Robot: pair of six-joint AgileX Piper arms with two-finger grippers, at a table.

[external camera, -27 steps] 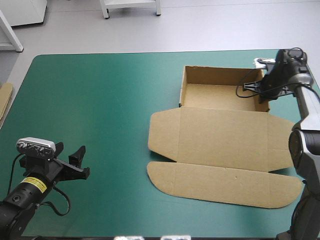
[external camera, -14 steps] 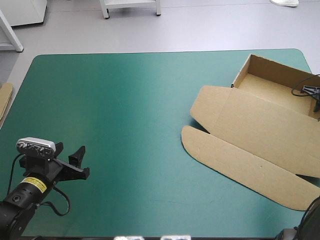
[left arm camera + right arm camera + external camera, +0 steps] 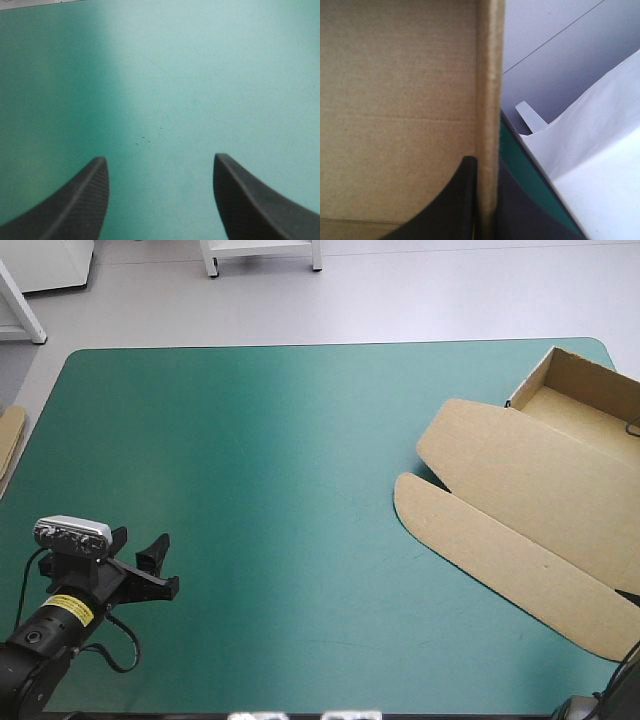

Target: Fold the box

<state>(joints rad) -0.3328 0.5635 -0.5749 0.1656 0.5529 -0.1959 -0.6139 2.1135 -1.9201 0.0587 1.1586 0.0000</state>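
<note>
Box [image 3: 540, 490] is noted at the table's right edge, seemingly overhanging it, with its wall clamped by the right gripper [image 3: 487, 160]. Left gripper [image 3: 160, 156] is held over the teal-green cover [image 3: 160, 75], fingers apart.

High view, right of frame: box [image 3: 540, 490] of brown corrugated board, matt, dry-looking, no gloss. Creases pressed in as faint lines across the flat lid. Right wrist view: same board close up, fine parallel ribbing under the facing paper, slightly fuzzy edge along the raised wall.

Table cover [image 3: 250, 440] teal-green, smooth, matt, with a soft pale sheen in a band down the middle of the high view.

Left gripper [image 3: 160, 156]: black fingers [image 3: 80, 200], finely ribbed, dull; plastic or rubber, cannot tell which.

Right gripper [image 3: 487, 150]: finger [image 3: 460, 200] black, matt, texture not resolved.

Far left edge of high view: strip of more board [image 3: 8, 445], brown, matt.
</note>
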